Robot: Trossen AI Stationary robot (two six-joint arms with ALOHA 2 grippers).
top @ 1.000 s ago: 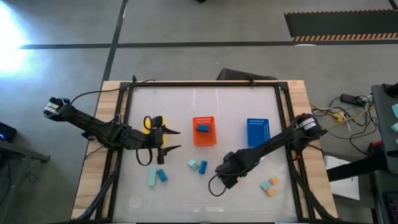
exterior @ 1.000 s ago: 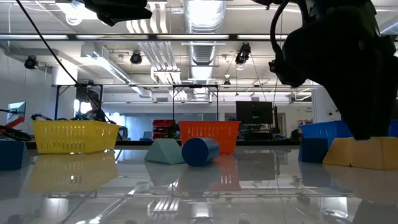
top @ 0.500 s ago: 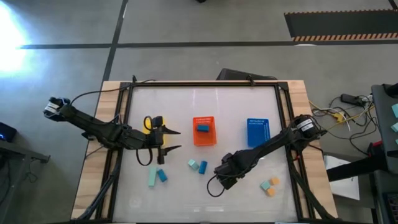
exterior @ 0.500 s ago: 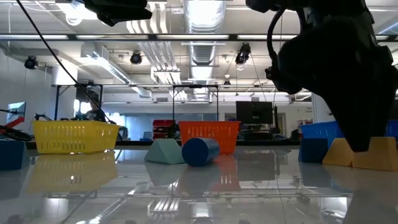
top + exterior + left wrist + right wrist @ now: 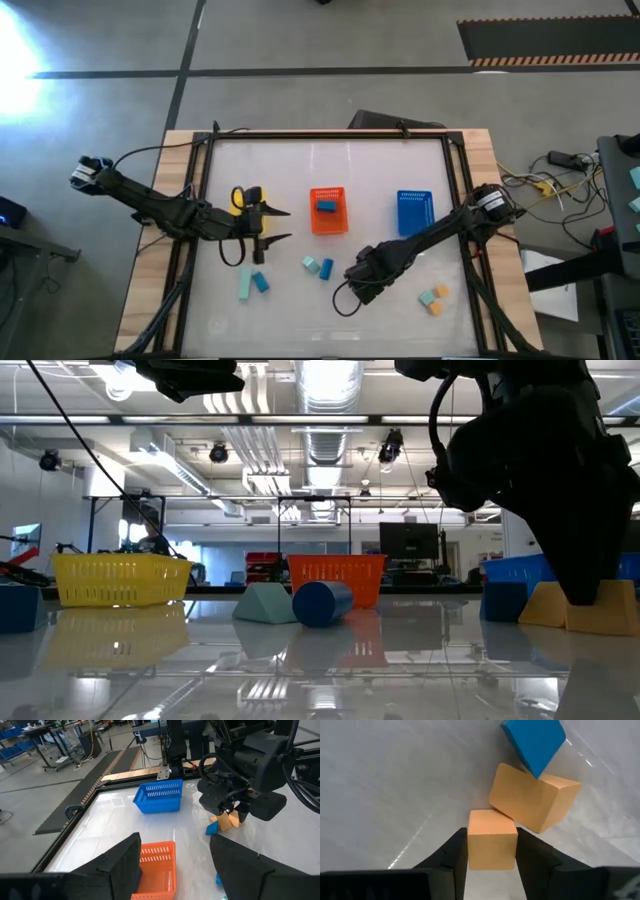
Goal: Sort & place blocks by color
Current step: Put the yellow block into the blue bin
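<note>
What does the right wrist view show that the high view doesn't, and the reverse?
Only the right wrist view: the right tool closed around a small orange block, touching a larger orange block with a blue block beyond. Only the high view: the left tool open near the yellow basket, plus the orange basket and blue basket. Shared: the white table.

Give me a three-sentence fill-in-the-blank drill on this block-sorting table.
1. The right gripper has its fingers on either side of a small solid ___ cube.
2. The orange slotted plastic basket holds one ___ block.
3. The open left gripper is nearest the ___ slotted plastic basket.
Missing words: orange; blue; yellow.
</note>
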